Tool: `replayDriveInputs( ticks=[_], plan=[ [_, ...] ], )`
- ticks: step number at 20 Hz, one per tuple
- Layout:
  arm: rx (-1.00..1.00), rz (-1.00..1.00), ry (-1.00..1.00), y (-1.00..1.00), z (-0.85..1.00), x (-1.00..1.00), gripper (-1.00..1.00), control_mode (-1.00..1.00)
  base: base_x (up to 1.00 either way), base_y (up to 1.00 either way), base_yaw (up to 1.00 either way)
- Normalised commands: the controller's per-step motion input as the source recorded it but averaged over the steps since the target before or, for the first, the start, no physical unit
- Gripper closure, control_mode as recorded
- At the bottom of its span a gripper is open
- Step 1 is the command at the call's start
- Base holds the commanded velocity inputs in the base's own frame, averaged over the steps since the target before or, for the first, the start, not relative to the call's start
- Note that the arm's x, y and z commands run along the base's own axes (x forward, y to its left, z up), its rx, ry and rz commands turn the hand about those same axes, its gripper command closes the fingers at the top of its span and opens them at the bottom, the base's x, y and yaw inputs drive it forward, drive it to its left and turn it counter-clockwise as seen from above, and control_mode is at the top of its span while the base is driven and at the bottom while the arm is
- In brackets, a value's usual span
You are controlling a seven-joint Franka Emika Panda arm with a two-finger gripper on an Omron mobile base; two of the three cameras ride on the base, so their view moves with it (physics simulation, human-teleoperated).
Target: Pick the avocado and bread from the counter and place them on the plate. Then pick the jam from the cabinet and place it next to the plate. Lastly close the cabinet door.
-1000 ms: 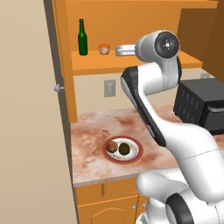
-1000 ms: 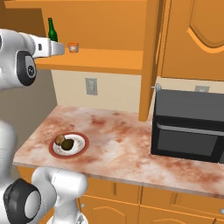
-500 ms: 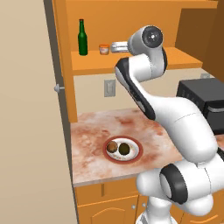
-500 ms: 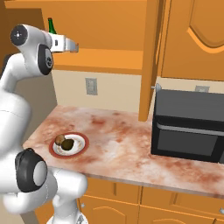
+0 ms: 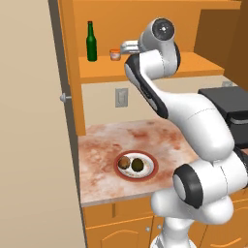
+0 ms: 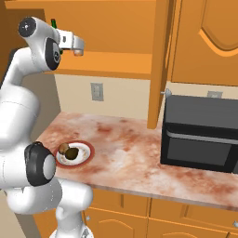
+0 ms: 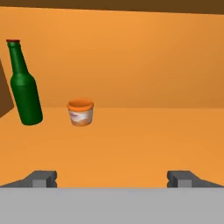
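**Ana:** Since half a second ago the arm has swung its hand further toward the cabinet shelf, and from the left base view the gripper now sits just beside the jam. Why so high?

**Ben:** Because the counter work looks finished. The avocado and the bread lie side by side on the plate, which rests on the counter. I'd judge the jam is the step in hand.

**Ana:** And the green bottle?

**Ben:** It stands upright on the same shelf, a little left of the jar, apart from it.

**Ana:** From the right base view?

**Ben:** The hand reaches into the open cabinet with the jam just below its tip. The plate is on the counter's left end, and the dark microwave is well to the right.

**Ana:** The hand view?

**Ben:** The fingertips stand wide apart with nothing between them. The jam sits ahead and off to the left, so the hand probably needs to shift that way before closing. The bottle looks tilted only because of the camera's perspective.
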Motion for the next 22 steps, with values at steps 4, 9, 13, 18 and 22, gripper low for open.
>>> replayDriveInputs(
  ticks=[4, 9, 13, 18, 22],
  plan=[
    [0.00, 0.00, 0.00, 0.21, -0.07, 0.06, -1.00, -1.00, 0.00, 0.00, 0.00],
    [0.02, 0.00, 0.00, 0.33, -0.19, 0.17, -1.00, -1.00, 0.00, 0.00, 0.00],
    [0.01, 0.00, 0.00, 0.19, -0.13, 0.40, -1.00, -1.00, 0.00, 0.00, 0.00],
    [0.01, 0.00, 0.00, 0.12, 0.00, 0.73, -1.00, -1.00, 0.00, 0.00, 0.00],
    [0.05, 0.00, 0.02, 0.17, -0.01, 0.72, -1.00, -1.00, 0.00, 0.00, 0.00]
  ],
)
